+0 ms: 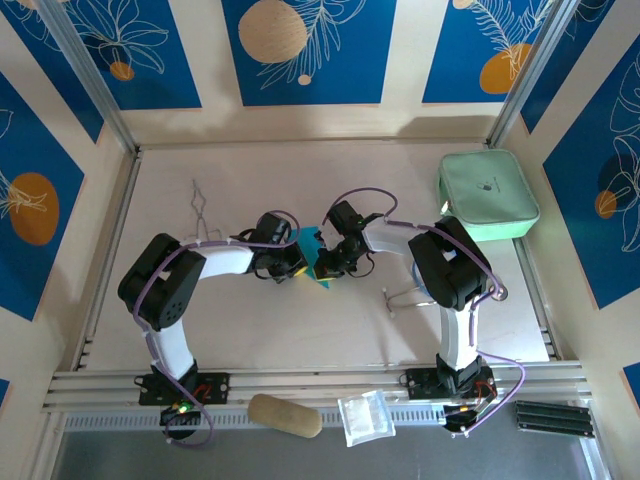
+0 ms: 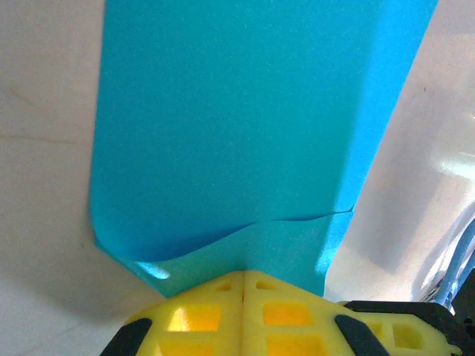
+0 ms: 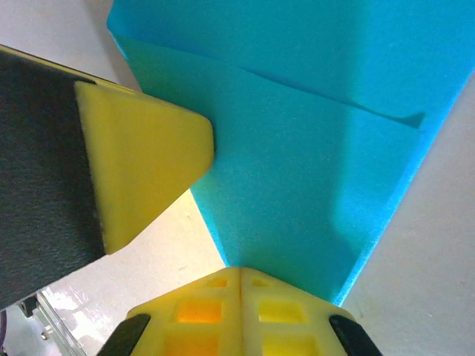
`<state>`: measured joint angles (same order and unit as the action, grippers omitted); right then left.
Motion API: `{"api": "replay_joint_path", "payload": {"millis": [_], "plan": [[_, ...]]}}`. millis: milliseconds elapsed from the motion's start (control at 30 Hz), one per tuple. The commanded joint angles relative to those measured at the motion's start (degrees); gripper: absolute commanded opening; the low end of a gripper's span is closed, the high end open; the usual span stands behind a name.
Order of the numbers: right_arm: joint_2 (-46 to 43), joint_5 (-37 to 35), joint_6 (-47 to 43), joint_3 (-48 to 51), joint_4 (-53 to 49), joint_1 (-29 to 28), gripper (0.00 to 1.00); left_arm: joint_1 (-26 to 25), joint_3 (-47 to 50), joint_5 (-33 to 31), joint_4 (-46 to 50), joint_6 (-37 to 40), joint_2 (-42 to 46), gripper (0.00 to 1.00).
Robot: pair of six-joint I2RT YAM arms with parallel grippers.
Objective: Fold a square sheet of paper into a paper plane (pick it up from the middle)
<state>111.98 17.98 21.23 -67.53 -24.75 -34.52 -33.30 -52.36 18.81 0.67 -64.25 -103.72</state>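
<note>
The square sheet of paper (image 1: 311, 244) is teal-blue, folded and creased, and sits mid-table between my two grippers. My left gripper (image 1: 296, 263) holds it from the left. In the left wrist view its yellow jaws (image 2: 243, 276) are shut, with the folded sheet (image 2: 245, 119) running into their tips and a layer edge crossing it just above them. My right gripper (image 1: 329, 262) holds it from the right. The right wrist view shows its yellow jaws (image 3: 241, 271) shut on a tapering end of the sheet (image 3: 312, 141). The left gripper's yellow fingers (image 3: 145, 159) touch the sheet's left edge there.
A mint-green pouch (image 1: 487, 195) lies at the back right of the table. A thin wire shape (image 1: 203, 212) lies at the back left and another (image 1: 400, 297) near the right arm. On the front rail sit a tan oblong (image 1: 285, 415), a clear plastic bag (image 1: 364, 417) and black strips (image 1: 555, 418).
</note>
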Motion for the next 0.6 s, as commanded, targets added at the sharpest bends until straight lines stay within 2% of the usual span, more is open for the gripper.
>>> {"api": "replay_joint_path", "payload": {"millis": [0,567], "plan": [[1.3,-0.8,-0.6,-0.1,-3.5,0.1,0.01,-0.3,1.1,-2.8,5.8,-0.4,-2.8,0.06],[-4.8,-1.1,-1.4,7.9,-6.0,1.1,0.01,0.0,1.0,-4.2,9.1,-0.7,-4.3,0.04]]}}
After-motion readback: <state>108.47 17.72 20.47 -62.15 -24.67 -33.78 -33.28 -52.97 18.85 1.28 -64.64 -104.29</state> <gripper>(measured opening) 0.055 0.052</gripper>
